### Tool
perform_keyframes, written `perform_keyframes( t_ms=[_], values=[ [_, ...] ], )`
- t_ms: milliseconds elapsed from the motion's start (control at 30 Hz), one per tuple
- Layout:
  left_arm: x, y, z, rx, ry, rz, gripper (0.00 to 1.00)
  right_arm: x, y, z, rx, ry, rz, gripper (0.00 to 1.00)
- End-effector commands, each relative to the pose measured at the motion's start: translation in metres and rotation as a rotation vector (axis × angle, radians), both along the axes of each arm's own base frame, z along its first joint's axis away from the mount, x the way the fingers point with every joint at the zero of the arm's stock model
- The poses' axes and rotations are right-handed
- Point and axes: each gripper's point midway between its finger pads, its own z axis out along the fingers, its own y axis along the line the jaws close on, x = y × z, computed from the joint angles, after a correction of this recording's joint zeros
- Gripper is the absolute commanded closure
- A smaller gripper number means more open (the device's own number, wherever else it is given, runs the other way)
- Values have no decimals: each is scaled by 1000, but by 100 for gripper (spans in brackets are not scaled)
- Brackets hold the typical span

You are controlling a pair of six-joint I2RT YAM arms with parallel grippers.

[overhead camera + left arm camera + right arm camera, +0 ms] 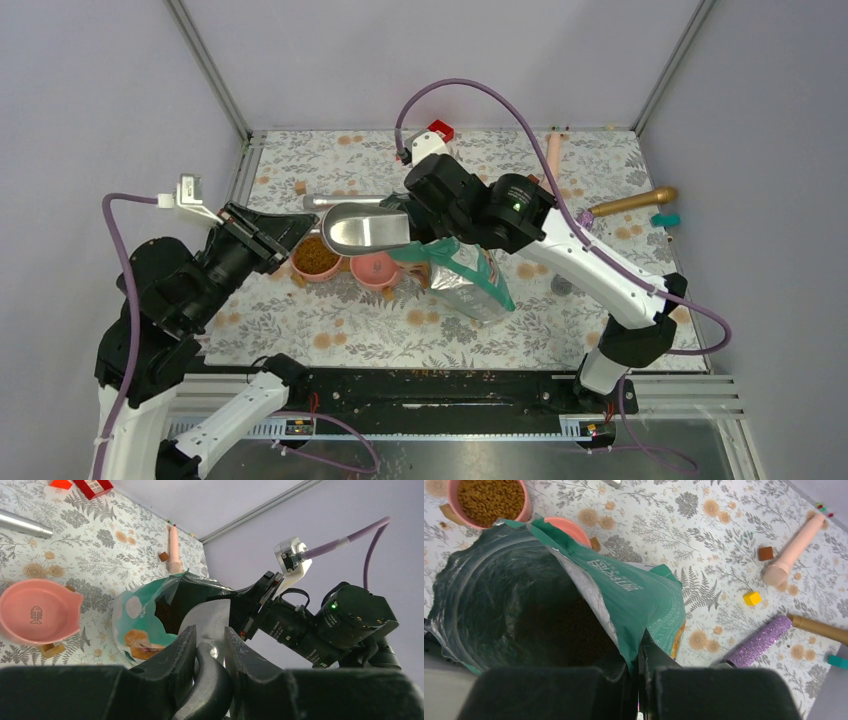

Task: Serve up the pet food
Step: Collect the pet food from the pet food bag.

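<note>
top view, left to right. left gripper (210, 645): fingers (185, 650) pinching the dark handle of a metal scoop (368, 228), a narrow gap left between them for the handle; the scoop's pan shows bare shiny metal and points to 3 o'clock. at 7 o'clock of the pan, a pink bowl (526, 510) full of brown kibble (491, 499). touching it at its 3 o'clock, a second pink bowl (37, 600) with a fish mark inside. at 4 o'clock of that bowl, the teal-green and white pouch (644, 595), mouth open and leaning toward the scoop. right gripper (639, 680): fingers pressed together on the pouch's rim, at 4 o'clock of the mouth in its own wrist view. inside the pouch a dark brown mass, probably more kibble; too dim to resolve pellets. elsewhere on the floral mat: silver cylinder (340, 201) at 11 o'clock of the scoop, red block (440, 131) at the far edge, pink cylinder (796, 547), yellow cube (752, 598), purple glitter roller (761, 640), all well apart from the pouch.
</note>
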Motion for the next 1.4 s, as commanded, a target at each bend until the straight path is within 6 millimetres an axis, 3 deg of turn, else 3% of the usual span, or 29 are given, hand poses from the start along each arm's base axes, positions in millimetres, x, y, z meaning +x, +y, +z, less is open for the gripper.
perform_keyframes(
  t_ms=[0,200,367,600,800,900,1000,1133,1367],
  values=[
    [10,-6,7,10,2,-5,100,8,17,49,184,-88,12,100],
    [36,-8,-26,42,121,64,100,4,25,31,192,-58,52,100],
    [52,-10,-42,71,159,122,100,1,21,24,193,-50,44,100],
    [74,-41,-56,192,210,109,100,-6,19,20,223,-42,73,100],
    [68,-54,-62,441,262,141,100,-4,8,24,224,-71,38,100],
    [59,-54,-82,550,320,173,100,-3,4,22,228,-86,24,100],
    [54,-56,-101,601,369,191,100,-2,1,21,232,-105,27,100],
    [53,-62,-110,630,390,232,100,-1,-7,18,215,-124,1,100],
    [59,-90,-137,737,427,246,100,6,-17,14,177,-147,-58,100]
  ],
)
